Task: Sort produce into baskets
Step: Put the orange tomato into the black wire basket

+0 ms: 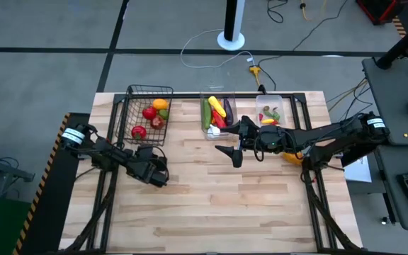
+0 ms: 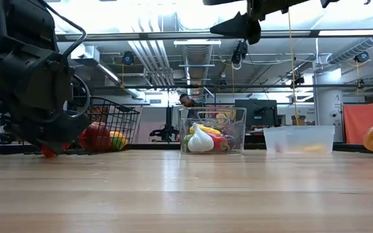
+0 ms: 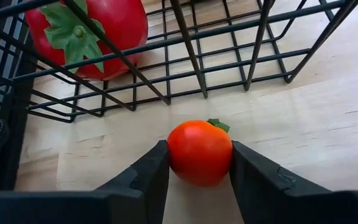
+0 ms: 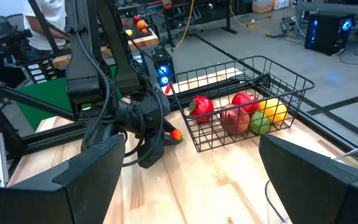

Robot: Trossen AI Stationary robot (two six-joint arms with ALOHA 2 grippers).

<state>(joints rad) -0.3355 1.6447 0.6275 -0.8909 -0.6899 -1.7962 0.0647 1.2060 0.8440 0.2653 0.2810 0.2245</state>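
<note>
My left gripper [image 1: 158, 170] is low over the table, just in front of the black wire basket [image 1: 147, 117], and is shut on a small red-orange tomato [image 3: 199, 152]. The basket holds red, yellow and green produce [image 4: 241, 112]. My right gripper [image 1: 231, 154] hangs open and empty, high above the table's middle [image 2: 238, 26]. Behind it, the taller clear bin [image 1: 217, 113] holds yellow, green, purple, red and white produce. The shallow clear bin [image 1: 271, 113] holds a few small pieces. An orange-yellow pepper [image 1: 292, 157] lies on the table under the right arm. My left gripper pinches the tomato's two opposite sides [image 3: 176, 155] between its two fingers [image 3: 148, 177]. The green stem tuft [image 3: 218, 124] points away toward the basket. The fingers slant down from the near side toward the basket. The tomato is at table level; whether it rests there I cannot tell.
The basket's near wire wall [image 3: 166, 93] stands close in front of the tomato, with a large red tomato [image 3: 95, 31] inside. Bare wooden table [image 1: 211, 212] spreads across the near half. A person [image 4: 42, 18] and equipment show beyond the table.
</note>
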